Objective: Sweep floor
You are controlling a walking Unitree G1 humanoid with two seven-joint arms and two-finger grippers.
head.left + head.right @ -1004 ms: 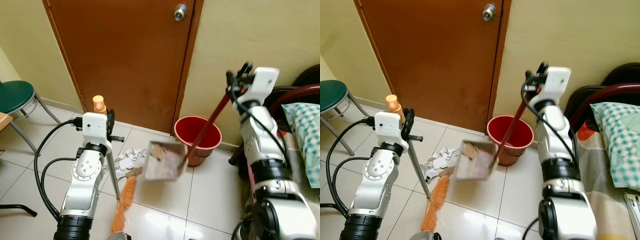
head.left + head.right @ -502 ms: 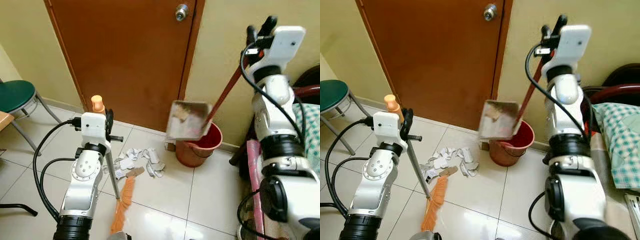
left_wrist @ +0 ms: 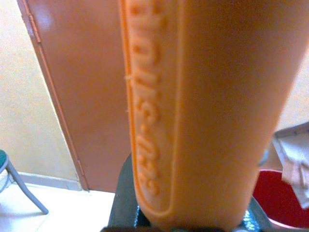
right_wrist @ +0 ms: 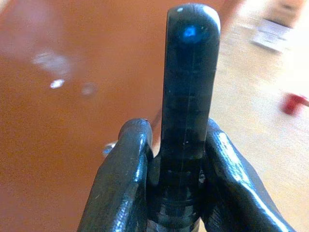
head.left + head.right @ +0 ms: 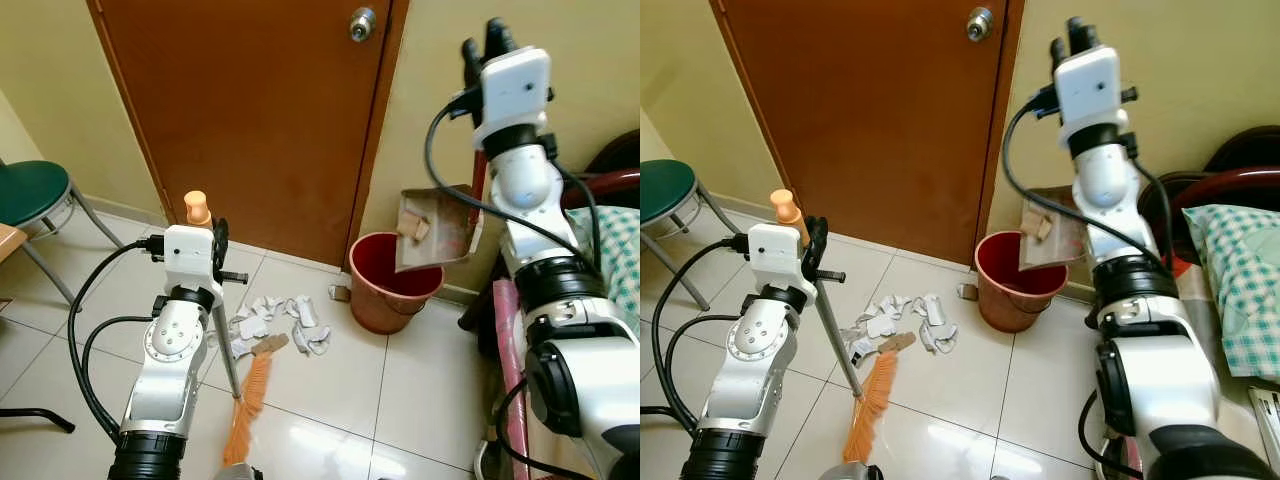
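Observation:
An orange-bristled broom [image 5: 250,393] stands on the tiles, and my left gripper [image 5: 217,242] is shut on its handle [image 3: 193,111] just below the orange cap. White paper scraps [image 5: 276,318] lie beyond the bristles. High up by the wall, my right gripper [image 5: 484,44] is shut on the dark end of the dustpan handle [image 4: 186,92]. The dustpan [image 5: 434,231] hangs tilted above the red bucket [image 5: 388,290], with a few scraps in it.
A brown door [image 5: 250,110] closes off the back. To the left is a green stool [image 5: 30,190]. At the right are a dark wooden frame [image 5: 606,180] and a checked pillow [image 5: 620,255]. A small scrap [image 5: 338,293] lies beside the bucket.
My right arm lifted the loaded dustpan higher and swung it right, up over the red bucket. The left arm and the broom stayed put.

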